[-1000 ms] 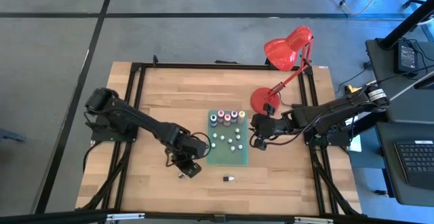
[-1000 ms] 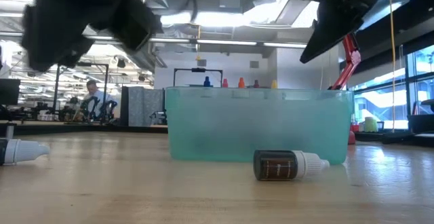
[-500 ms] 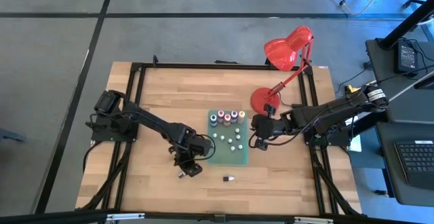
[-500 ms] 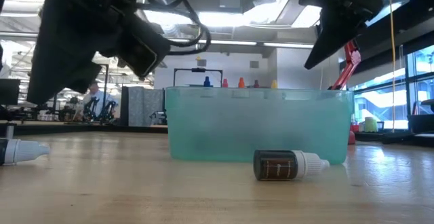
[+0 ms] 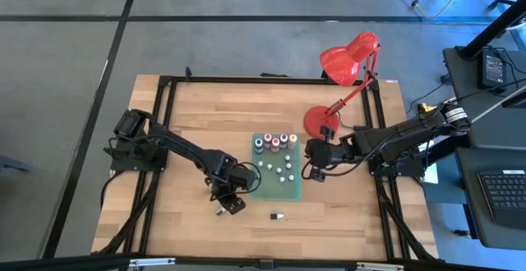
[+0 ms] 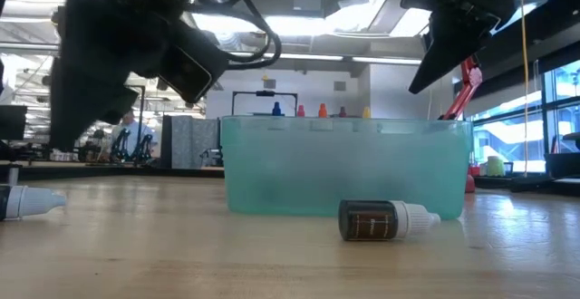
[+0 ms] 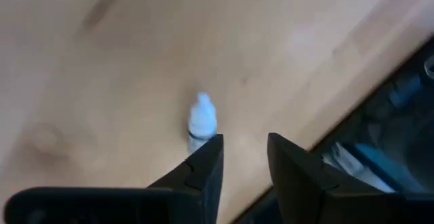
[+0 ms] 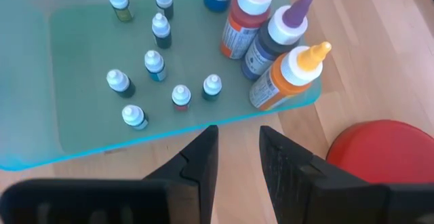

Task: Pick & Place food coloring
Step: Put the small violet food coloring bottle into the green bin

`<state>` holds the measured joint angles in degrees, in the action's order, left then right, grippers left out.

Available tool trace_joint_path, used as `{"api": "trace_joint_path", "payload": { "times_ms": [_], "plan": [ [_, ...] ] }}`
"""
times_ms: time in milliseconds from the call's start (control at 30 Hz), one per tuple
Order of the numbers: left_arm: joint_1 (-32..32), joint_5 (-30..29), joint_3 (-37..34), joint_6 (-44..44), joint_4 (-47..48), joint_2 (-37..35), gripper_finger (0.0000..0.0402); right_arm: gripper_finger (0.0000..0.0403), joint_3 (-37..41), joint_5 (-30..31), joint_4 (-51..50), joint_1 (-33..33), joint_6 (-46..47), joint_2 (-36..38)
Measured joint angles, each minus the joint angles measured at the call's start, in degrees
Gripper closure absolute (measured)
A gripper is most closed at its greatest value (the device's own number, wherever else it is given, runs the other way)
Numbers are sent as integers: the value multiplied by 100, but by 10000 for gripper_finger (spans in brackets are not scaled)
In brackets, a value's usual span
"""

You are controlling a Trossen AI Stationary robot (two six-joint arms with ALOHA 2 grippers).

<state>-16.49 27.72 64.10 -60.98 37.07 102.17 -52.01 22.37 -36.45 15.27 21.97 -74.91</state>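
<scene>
On the bare wood well to the left of the green tray's near-left corner and a little in front of it, a tiny bottle (image 7: 201,123) lies on its side, pale cap pointing away from the left gripper (image 7: 244,157), which hangs right above it with its two dark fingers a little apart and nothing between them. A second small bottle (image 6: 387,219), dark with a white cap, lies on the table nearer the front edge, well clear of both arms. More small bottles (image 8: 154,64) stand upright inside the green tray (image 8: 81,37), with a row of larger bottles (image 8: 270,39) at its far side. Such a bottle looks light, stiff and smooth, and being round it will likely roll or skid if nudged from one side. The safest hold seems to be across the body, just below the cap, fingers closing square to its length. The right gripper (image 8: 237,157) waits beside the tray's right edge, near the red lamp base (image 8: 383,153), fingers slightly parted and holding nothing.
</scene>
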Motion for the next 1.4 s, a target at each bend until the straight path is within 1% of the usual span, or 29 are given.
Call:
{"api": "trace_joint_path", "payload": {
  "times_ms": [100,300,467,700,833,867,1033,1267,1400],
  "plan": [
    [-2,-244,0,-78,1,0,269,292,0,0,-91,-2,-4,0],
    [-7,-237,0,-82,1,0,211,292,0,-2,-292,-2,5,-1],
    [-60,-242,0,8,0,-2,188,292,0,-2,-289,-2,5,-2],
    [-198,-329,0,-140,12,-2,189,292,0,0,-286,-2,27,-2],
    [-335,-918,0,34,106,0,199,292,0,0,-273,-4,22,-2],
    [-366,-991,0,34,144,0,201,292,0,2,-272,-4,21,-2],
    [-502,-1051,-2,-237,395,7,206,292,0,2,-271,-4,25,-2],
    [-753,-1608,-2,-283,321,11,206,292,0,4,-264,-4,27,-2],
    [-862,-1729,-2,-334,321,11,206,292,0,4,-262,-4,27,-2]
  ]
}}
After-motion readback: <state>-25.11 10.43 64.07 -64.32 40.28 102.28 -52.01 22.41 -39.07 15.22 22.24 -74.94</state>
